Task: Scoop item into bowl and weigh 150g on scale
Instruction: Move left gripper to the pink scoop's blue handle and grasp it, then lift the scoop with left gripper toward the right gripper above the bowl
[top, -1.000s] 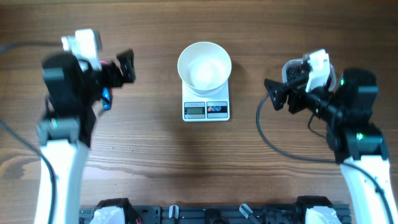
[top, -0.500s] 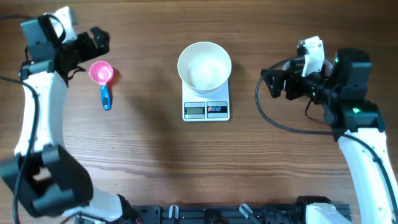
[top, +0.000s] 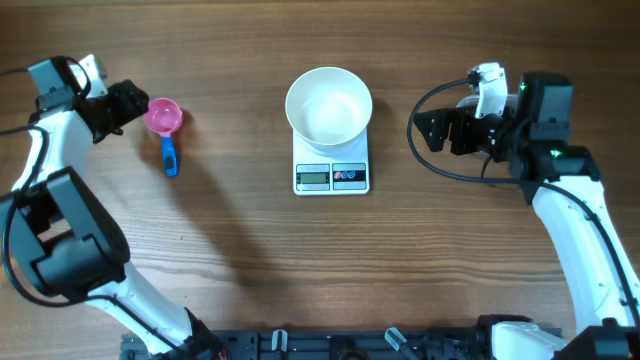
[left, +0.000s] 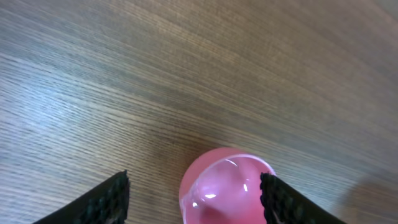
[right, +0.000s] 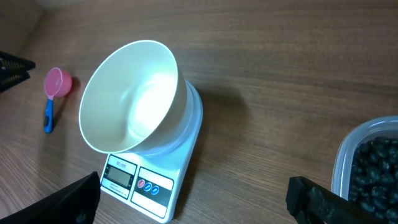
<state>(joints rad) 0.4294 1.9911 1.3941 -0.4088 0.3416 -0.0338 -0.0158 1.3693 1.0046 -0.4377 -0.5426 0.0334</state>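
- My left gripper (top: 128, 100) stood spread, the pink scoop (top: 163, 117) just ahead between its fingers, handle running toward the table's near edge.
- My right gripper (top: 428, 132) hung spread near the beads (right: 376, 165).
- The bowl (top: 328, 107) sat empty on the scale (top: 332, 178).

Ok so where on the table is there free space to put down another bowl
Bare wood lies between the pink scoop and the scale, and in the wide stretch in front of the scale between both arms. A narrower gap sits between the bowl and the right gripper. Crowded: the left gripper around the scoop, the bead container by the right arm.
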